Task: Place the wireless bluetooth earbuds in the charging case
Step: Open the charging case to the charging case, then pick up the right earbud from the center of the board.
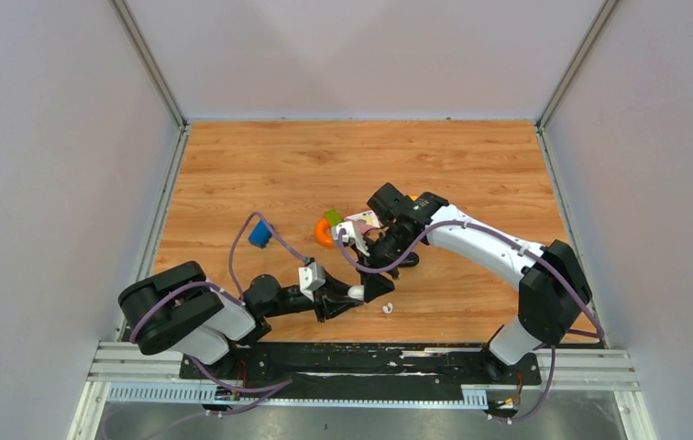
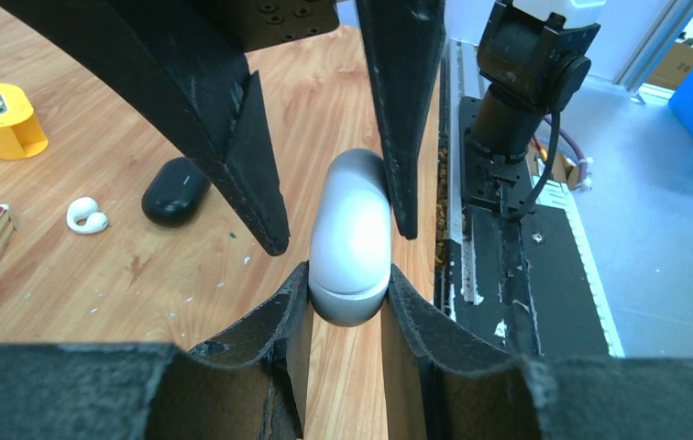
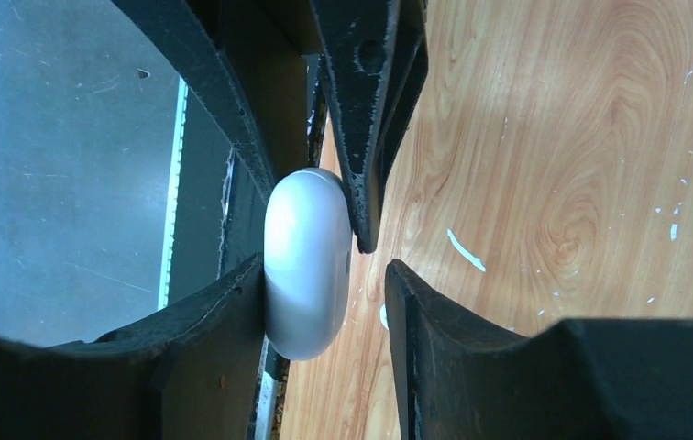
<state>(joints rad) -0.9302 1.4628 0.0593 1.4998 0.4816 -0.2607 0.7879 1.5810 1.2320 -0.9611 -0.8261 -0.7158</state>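
Note:
My left gripper [image 2: 347,280] is shut on a closed white oval charging case [image 2: 350,238], held on edge well above the table; it also shows in the top view [image 1: 356,292]. My right gripper [image 3: 324,266] is open around the same case [image 3: 306,266]: one finger touches it and the other stands clear. One white earbud [image 2: 86,215] lies on the wood beside a closed black case [image 2: 176,191]; the earbud also shows in the top view [image 1: 387,309]. The other earbuds are out of view.
An orange ring [image 1: 322,234], a green block [image 1: 332,217], a blue block [image 1: 259,234] and a small red-and-white box [image 1: 366,220] lie behind the grippers. A yellow block [image 2: 4,119] sits farther off. The table's near edge and black base rail [image 1: 361,357] are close.

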